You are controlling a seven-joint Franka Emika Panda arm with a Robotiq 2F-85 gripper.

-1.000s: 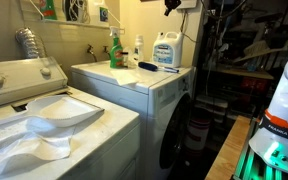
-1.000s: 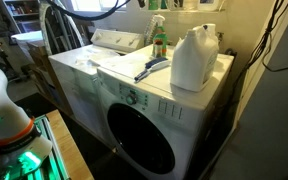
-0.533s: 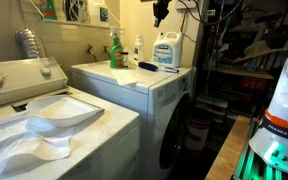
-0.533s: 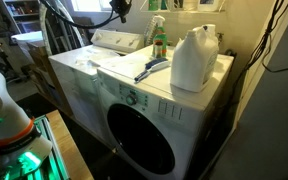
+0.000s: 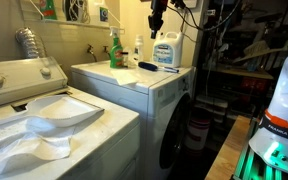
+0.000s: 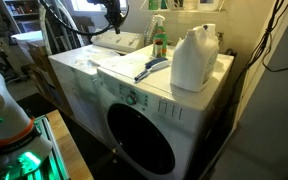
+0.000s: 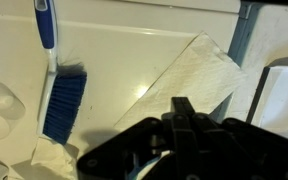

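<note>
A: Containers on the dryer (image 5: 124, 78)?
B: Counted three in an exterior view: one big white jug (image 5: 165, 52) with a blue label, one green spray bottle (image 5: 115, 50), one small white bottle (image 5: 138, 50). Cannot read contents through the opaque jug; cannot judge fill levels in the other two.
A: Anything else up there?
B: One blue-bristled brush (image 7: 59, 95), lying flat just beside one white paper sheet (image 7: 199, 75) in the wrist view. Lies in front of the jug in one exterior view, left of it in the other.
A: And the claw?
B: Gripper (image 5: 155, 25) hanging high above the dryer top, well apart from the brush, beside the bottles. Clenched, not released: too small to judge in both exterior views, but its closed fingers show at the bottom of the wrist view.
</note>
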